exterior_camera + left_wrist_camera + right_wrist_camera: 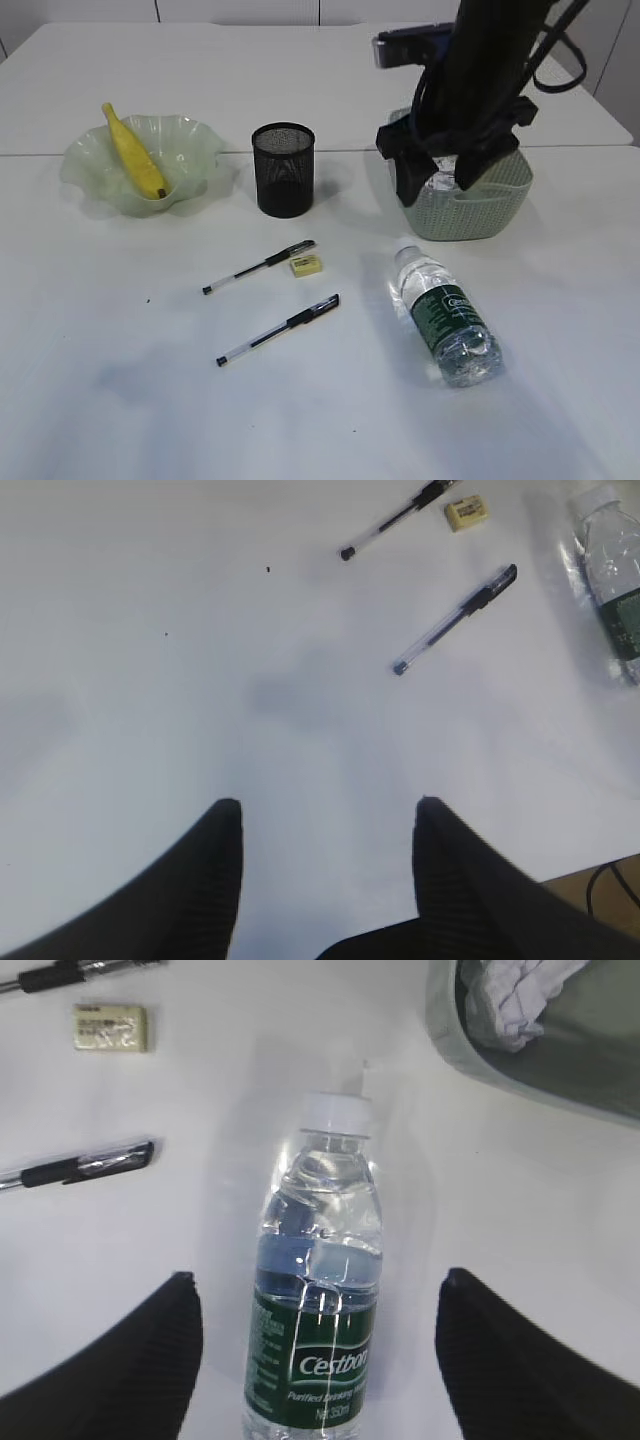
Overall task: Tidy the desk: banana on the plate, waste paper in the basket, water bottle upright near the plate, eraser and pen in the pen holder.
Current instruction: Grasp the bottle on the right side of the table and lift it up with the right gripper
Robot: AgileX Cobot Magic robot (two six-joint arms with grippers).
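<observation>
**Bottle lying down, pens and eraser loose, paper in the basket**

You have the banana (pixel 134 154) resting in the ruffled pale-green plate (pixel 196 140) at the far left of the white surface (pixel 120 400). The black mesh pen holder (pixel 283 169) stands upright just right of the plate.

In front of the holder, two black-capped pens lie flat at a slant: the upper pen (pixel 259 267) and the lower pen (pixel 279 329). The pale-yellow eraser (pixel 306 265) sits just beside the capped end of the upper pen, apart from the lower one.

The water bottle (pixel 446 315) lies on its side to the right of the pens, its white cap toward the sage-green basket (pixel 490 210). In the right wrist view you can see crumpled white paper (pixel 515 998) inside the basket.

Your right gripper (pixel 318 1285) hangs above the bottle with its jaws wide, one on each side of the green label, not touching it. In the exterior view that arm stands over the basket.

Your left gripper (pixel 328 805) hovers over bare surface with jaws partly open and holding nothing; the pens, the eraser and the bottle lie well ahead of it.
</observation>
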